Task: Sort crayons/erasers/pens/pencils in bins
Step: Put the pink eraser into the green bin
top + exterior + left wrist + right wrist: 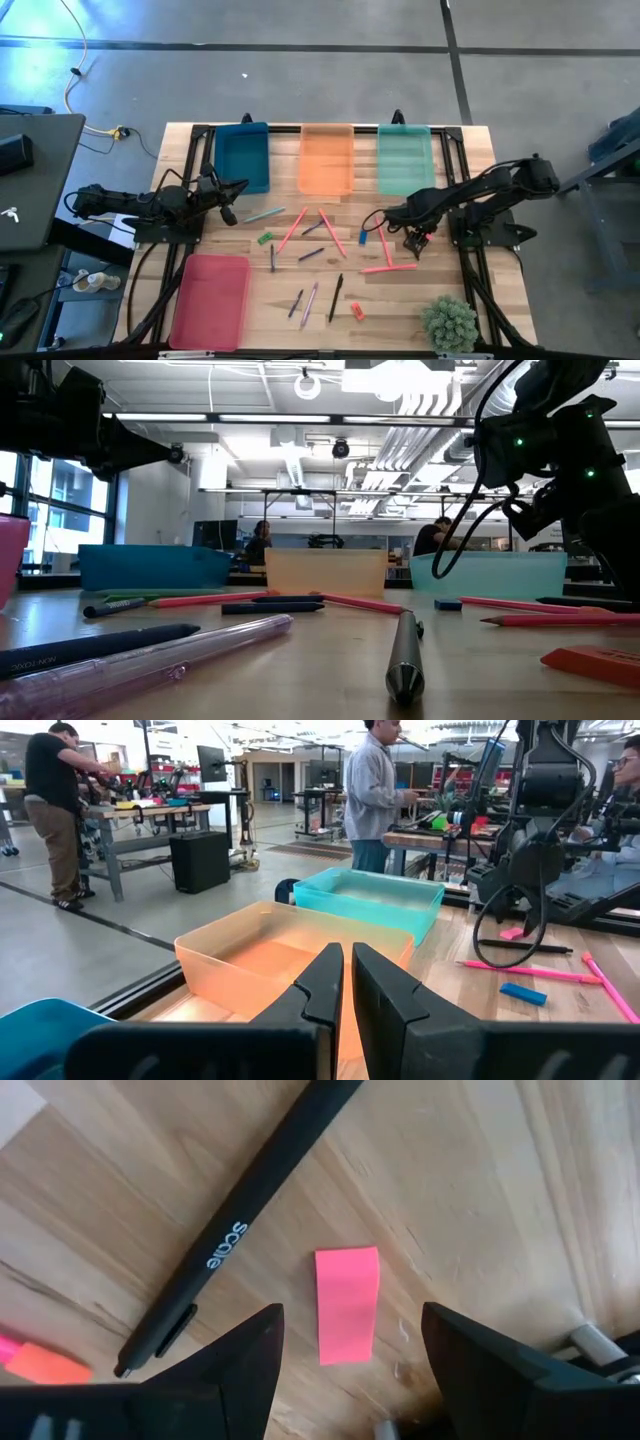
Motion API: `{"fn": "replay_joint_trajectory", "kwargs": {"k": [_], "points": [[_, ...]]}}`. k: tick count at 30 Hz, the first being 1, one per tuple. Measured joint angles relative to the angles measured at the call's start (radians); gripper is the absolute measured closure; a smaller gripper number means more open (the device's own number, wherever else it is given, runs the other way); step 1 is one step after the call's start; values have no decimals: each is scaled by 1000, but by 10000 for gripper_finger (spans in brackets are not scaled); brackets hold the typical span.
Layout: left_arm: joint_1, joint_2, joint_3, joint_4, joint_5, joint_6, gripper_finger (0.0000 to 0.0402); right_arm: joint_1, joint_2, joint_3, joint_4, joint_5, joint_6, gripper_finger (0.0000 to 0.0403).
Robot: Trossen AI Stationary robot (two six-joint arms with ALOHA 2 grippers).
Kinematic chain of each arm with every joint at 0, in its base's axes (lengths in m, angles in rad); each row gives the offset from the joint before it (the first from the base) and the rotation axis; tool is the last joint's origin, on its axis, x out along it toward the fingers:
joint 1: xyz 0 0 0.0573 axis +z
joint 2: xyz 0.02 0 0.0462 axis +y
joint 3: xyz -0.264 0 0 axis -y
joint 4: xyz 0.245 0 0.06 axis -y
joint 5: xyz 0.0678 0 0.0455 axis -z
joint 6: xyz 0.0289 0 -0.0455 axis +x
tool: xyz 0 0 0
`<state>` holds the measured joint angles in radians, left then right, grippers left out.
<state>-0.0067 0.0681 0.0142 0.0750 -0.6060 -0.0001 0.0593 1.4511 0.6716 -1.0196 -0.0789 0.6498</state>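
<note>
1. Pink eraser lies flat on the table, directly beneath the right gripper, fingers spread wide and empty, poised above it.
2. Black pen lies just beside; a skewed descent could nudge it or the eraser.
3. Left gripper, fingers clenched on nothing, hovers near the teal-blue bin.

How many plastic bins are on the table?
4: the teal-blue bin, orange bin and mint-green bin line the far edge; the pink-red bin sits near the front-left corner.
</note>
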Motion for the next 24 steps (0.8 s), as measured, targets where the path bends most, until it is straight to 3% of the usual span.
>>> {"fn": "replay_joint_trajectory", "kwargs": {"k": [24], "points": [[0, 0, 0, 0, 0, -23, 385, 0, 43, 0, 30, 16, 6, 171]]}}
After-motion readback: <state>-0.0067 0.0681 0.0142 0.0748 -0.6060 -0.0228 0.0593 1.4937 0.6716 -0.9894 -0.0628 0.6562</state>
